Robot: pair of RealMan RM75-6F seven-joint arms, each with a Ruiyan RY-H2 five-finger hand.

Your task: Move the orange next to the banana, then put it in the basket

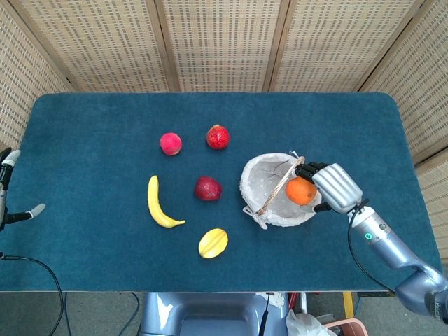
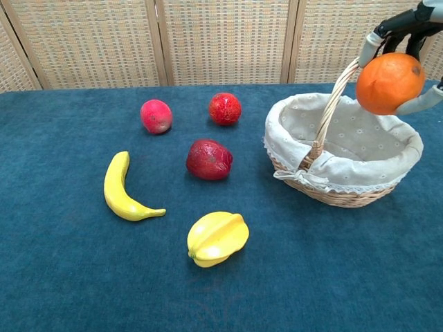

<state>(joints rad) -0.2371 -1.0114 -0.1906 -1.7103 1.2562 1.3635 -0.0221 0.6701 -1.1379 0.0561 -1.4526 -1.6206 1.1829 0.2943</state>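
While our right hand (image 1: pixel 334 186) grips the orange (image 2: pixel 389 82) above the basket (image 2: pixel 332 176), our left hand (image 1: pixel 7 199) sits open at table edge.

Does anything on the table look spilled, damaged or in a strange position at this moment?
Nothing stands out. The round orange is held by the right hand above the lined wicker basket, which stands upright. The yellow banana and the other fruits lie whole on the blue cloth; nothing is spilled.
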